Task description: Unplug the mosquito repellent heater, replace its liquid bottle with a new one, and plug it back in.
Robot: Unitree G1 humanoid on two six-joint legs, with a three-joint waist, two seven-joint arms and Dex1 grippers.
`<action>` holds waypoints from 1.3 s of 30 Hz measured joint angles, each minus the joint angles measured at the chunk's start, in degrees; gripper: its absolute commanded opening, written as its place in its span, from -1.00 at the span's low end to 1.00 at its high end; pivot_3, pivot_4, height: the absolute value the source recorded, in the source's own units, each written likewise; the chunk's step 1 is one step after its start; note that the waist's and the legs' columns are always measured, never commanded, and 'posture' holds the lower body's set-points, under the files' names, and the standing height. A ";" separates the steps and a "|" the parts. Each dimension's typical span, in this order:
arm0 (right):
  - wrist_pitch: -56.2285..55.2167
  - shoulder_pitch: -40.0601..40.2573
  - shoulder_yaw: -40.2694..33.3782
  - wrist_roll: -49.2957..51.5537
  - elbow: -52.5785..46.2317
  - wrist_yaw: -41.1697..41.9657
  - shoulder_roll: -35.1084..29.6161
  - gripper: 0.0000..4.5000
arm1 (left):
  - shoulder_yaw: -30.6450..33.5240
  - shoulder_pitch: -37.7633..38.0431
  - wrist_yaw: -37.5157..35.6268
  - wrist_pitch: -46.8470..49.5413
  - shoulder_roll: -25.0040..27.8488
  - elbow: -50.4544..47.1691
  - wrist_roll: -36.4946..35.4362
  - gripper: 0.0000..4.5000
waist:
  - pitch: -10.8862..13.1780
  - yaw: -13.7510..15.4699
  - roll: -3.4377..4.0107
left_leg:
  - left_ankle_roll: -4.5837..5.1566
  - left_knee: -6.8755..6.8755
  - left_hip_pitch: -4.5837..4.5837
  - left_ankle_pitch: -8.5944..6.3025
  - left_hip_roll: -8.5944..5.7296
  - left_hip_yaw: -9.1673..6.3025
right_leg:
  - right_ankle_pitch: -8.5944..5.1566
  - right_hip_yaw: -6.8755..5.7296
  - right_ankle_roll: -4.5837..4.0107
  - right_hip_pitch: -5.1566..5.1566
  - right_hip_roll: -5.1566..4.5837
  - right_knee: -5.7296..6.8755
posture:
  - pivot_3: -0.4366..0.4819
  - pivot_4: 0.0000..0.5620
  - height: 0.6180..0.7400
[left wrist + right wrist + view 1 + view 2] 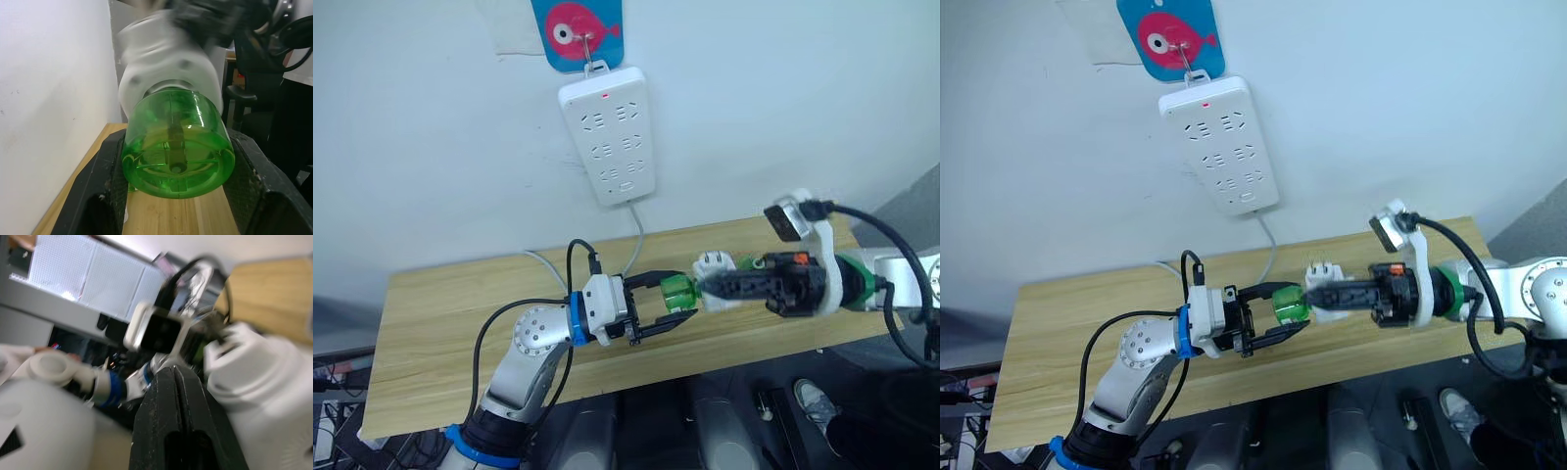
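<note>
Above the wooden table (450, 323), the mosquito repellent heater (713, 264), a small white rounded unit, is held sideways with my right gripper (710, 286) shut on nothing beside it. Its green translucent liquid bottle (679, 292) sticks out of the heater towards my left arm. My left gripper (677, 300) is shut on that bottle, one black finger on each side. The left wrist view looks at the bottle's round base (178, 142), with the white heater (166, 63) behind it. In the right wrist view the heater (264, 377) lies against a black finger (171, 431). The heater's prongs are visible.
A long white power strip (607, 132) hangs on the wall from a hook on a blue card with a pink fish (578, 29). Its red light is on and its white cable (636, 240) runs down onto the table. A dark floor lies beyond the table's front edge.
</note>
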 measured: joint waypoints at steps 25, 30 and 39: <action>2.69 2.56 -0.04 -17.04 8.42 -5.80 6.32 -0.98 | 0.18 -0.22 -0.40 1.23 -0.28 0.25 -0.78 0.00 | -0.01 -0.22 0.01 | 0.00 0.00 -0.06 0.00 0.00 0.02 | 0.01 0.02 -0.01 -0.08 0.00 0.04 | -0.25 0.13 1.00; 3.29 8.12 -0.93 -10.00 3.28 -8.66 5.14 -0.98 | 0.85 -0.71 0.22 1.75 -0.50 -0.12 -0.86 0.00 | -0.01 -0.29 0.01 | 0.00 0.00 -0.06 0.00 0.00 0.01 | 0.01 0.02 -0.01 -0.07 0.00 0.04 | -0.26 0.14 1.00; 1.25 13.13 -0.96 -0.51 -4.87 -7.40 -0.28 -0.98 | 1.07 -0.55 0.06 1.49 -0.07 1.52 0.58 0.00 | -0.01 -0.82 0.01 | 0.00 0.03 -0.03 0.00 0.00 0.02 | 0.00 0.01 0.00 -0.04 0.01 0.06 | -0.30 0.14 1.00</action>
